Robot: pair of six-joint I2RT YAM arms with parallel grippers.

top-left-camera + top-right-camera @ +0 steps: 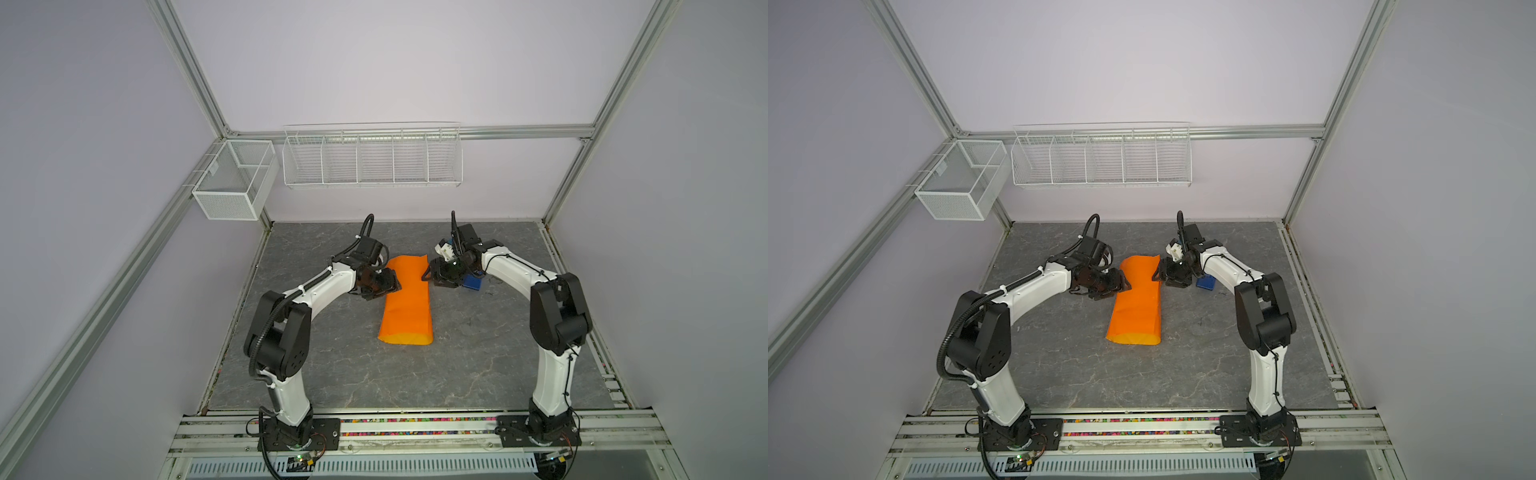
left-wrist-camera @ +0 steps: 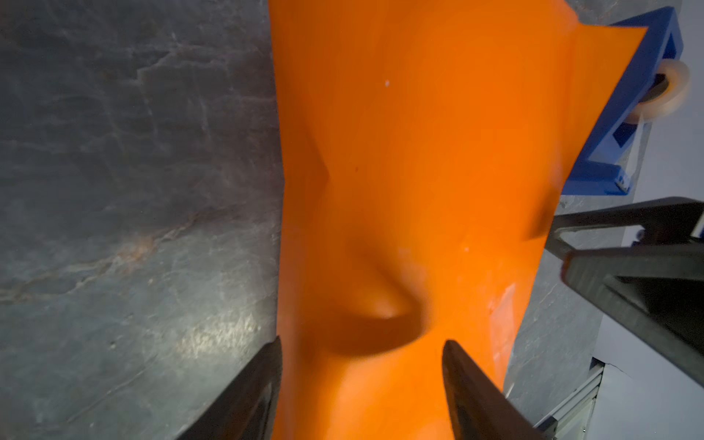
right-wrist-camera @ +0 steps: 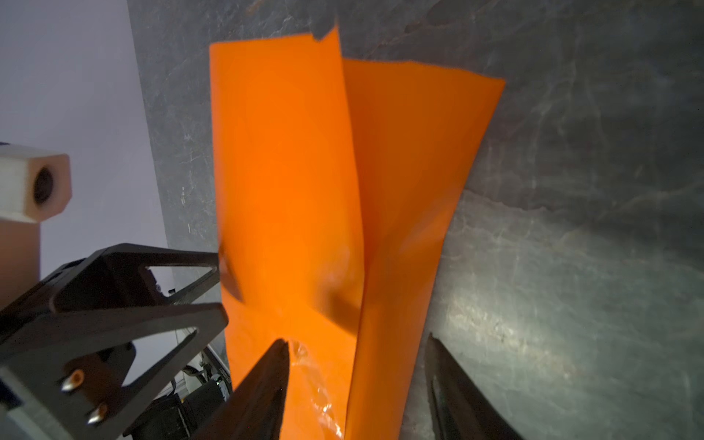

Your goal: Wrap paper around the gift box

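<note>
Nearest the lens, the left arm [image 1: 316, 291] and right arm [image 1: 519, 270] are rising from the front rail [image 1: 415, 424] and bending inward over the grey table [image 1: 332, 374], where the paper [image 1: 407, 303] is lying mid-table as a long, humped, folded-over bundle; the gift box is showing in no view. The left gripper [image 1: 395, 286] is meeting the bundle's left edge near its far end, fingers [image 2: 263, 384] spread and pinching nothing. The right gripper [image 1: 428, 276] is straddling the opposite edge, claw likewise spread, with a blue tape dispenser [image 1: 473, 283] sitting just behind it.
</note>
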